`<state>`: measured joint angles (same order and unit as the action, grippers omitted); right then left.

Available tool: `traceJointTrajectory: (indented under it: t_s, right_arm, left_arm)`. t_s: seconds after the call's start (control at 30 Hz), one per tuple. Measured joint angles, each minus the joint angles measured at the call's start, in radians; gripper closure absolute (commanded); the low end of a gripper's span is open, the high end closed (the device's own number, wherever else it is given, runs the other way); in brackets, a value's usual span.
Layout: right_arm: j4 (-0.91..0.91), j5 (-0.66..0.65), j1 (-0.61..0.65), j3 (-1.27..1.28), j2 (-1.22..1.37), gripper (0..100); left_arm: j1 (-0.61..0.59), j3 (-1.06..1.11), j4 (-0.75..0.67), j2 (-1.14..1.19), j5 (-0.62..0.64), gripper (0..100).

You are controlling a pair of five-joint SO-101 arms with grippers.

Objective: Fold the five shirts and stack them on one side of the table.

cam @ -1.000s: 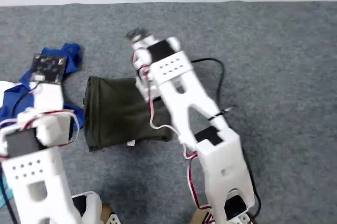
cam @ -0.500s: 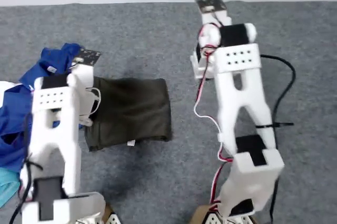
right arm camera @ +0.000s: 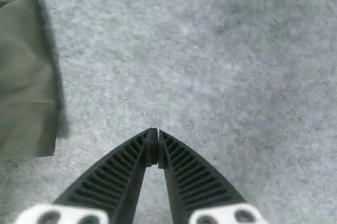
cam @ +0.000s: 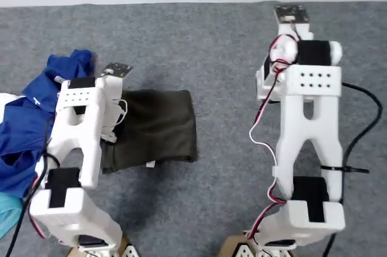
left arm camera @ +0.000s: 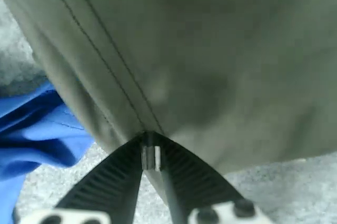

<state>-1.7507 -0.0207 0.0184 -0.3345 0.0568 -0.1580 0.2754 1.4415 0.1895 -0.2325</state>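
On grey mat [cam: 242, 39]: left hand [left arm camera: 151, 153] closed, touching olive shirt [cam: 157, 127] edge | right hand [right arm camera: 153, 153] closed, well apart from shirt

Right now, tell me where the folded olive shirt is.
The olive shirt lies flat on the grey table, left of centre in the high view, beside the blue shirt; the closed left gripper touches its edge on that side.
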Motion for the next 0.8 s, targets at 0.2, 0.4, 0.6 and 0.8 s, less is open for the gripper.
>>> traceJointTrajectory:
  t_s: [0.2, 0.4, 0.6, 0.8]
  right_arm:
    - [0.0, 0.0, 0.005, 0.015, -0.012, 98.8]
    - [0.0, 0.0, 0.002, 0.015, -0.012, 98.8]
    - [0.0, 0.0, 0.003, 0.015, -0.012, 98.8]
    - [0.0, 0.0, 0.003, 0.015, -0.012, 98.8]
  left_arm:
    - [-0.048, -0.003, -0.018, 0.009, -0.044, 100]
    - [-0.103, -0.005, -0.032, 0.018, -0.086, 100]
    - [-0.126, -0.009, -0.034, 0.018, -0.107, 100]
    - [-0.069, -0.058, 0.034, -0.055, -0.107, 100]
